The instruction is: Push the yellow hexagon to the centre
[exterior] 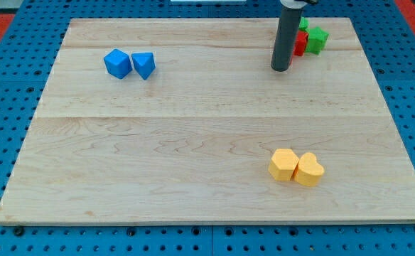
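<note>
Yellow blocks sit nearest the view's bottom, right of the middle: the yellow hexagon [284, 164] and, touching its right side, a yellow heart-shaped block [309, 169]. Both lie on the wooden board [158, 163], well below and right of the board's centre. Bare wood lies between the hexagon and the centre; the heart presses only against its far-right side.

Farther up on the view's left, two blue blocks lie just beside each other: a blue cube-like block [118, 63] and a blue wedge-like block [143, 65], whose exact shape is hard to make out. They are well apart from the yellow pair.

Toward the view's top right stands my tip [281, 69], the lower end of a dark rod whose upper part is cut off by the frame edge. It rests on the board, well apart from the yellow hexagon and almost straight above it in the view. The rod has no jaws, so it holds nothing. Just behind it, a red block [300, 44] is partly hidden, its shape unclear, and a green block [317, 38] touches the red one's right side.
</note>
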Motion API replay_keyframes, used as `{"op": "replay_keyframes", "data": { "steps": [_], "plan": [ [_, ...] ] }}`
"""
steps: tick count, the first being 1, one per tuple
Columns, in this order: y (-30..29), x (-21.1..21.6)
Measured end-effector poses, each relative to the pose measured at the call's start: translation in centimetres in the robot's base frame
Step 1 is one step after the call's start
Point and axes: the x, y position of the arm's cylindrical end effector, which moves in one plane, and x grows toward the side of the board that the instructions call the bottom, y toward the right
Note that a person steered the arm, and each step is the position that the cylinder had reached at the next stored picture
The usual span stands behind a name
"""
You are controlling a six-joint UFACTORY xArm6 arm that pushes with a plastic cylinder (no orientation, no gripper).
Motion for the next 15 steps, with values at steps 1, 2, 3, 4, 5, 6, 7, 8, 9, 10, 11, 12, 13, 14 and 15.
{"op": "replay_keyframes", "data": {
  "steps": [1,2,3,4,5,6,7,8,9,10,11,12,13,14,15],
  "plan": [
    [-0.4,0.1],
    [-3.7,1.0],
    [-5.6,1.4],
    [-5.6,5.8],
    [-0.8,10.9],
    [5.9,16.5],
    [5.2,23.3],
    [-0.6,24.2],
    [-4.3,18.5],
    [-12.6,15.6],
    [-13.8,19.7],
    [-18.4,18.2],
    [-14.3,14.1],
    [-12.5,10.5],
    [-9.4,12.9]
  ]
}}
